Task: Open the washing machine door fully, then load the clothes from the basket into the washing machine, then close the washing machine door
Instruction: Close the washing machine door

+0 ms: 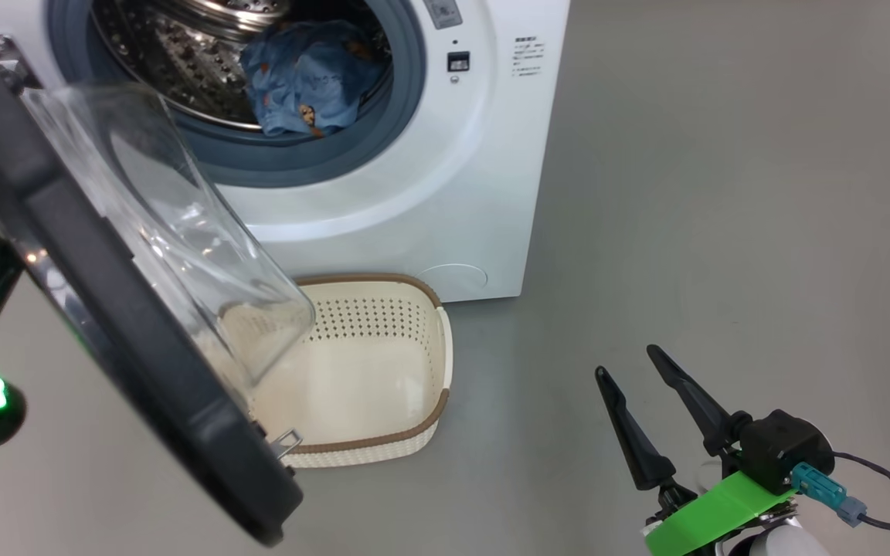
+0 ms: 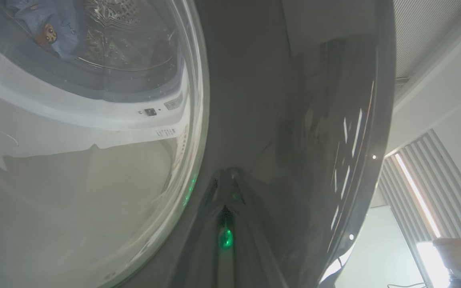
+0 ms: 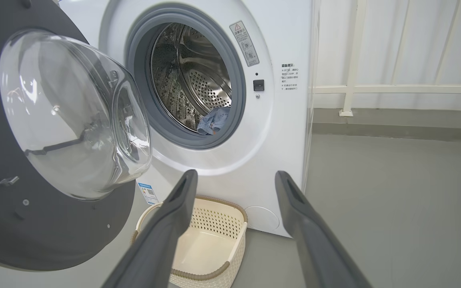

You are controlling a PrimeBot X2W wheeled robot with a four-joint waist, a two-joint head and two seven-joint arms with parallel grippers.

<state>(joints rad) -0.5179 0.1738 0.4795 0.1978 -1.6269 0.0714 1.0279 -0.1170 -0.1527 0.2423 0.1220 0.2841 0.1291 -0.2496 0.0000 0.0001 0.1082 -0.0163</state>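
The large round washing machine door (image 1: 117,324), a glossy black ring around a clear glass bowl, stands swung out left of the big white front-loading washing machine (image 1: 445,193). The light-blue printed clothes (image 1: 306,77) lie in its drum, and the cream perforated basket (image 1: 406,436) looks empty.

The left claw (image 2: 225,180), pinched together on nothing, is nearer. The left wrist view shows its tips seemingly touching the ring's outer face, so closing probably means pushing towards the opening.

The right claw (image 1: 625,361) hangs spread wide and empty, well apart. Its wrist view shows the gap left to swing through.

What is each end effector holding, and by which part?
Nothing is held. The right end effector is open and empty; the left end effector is shut, tips at the washing machine door.
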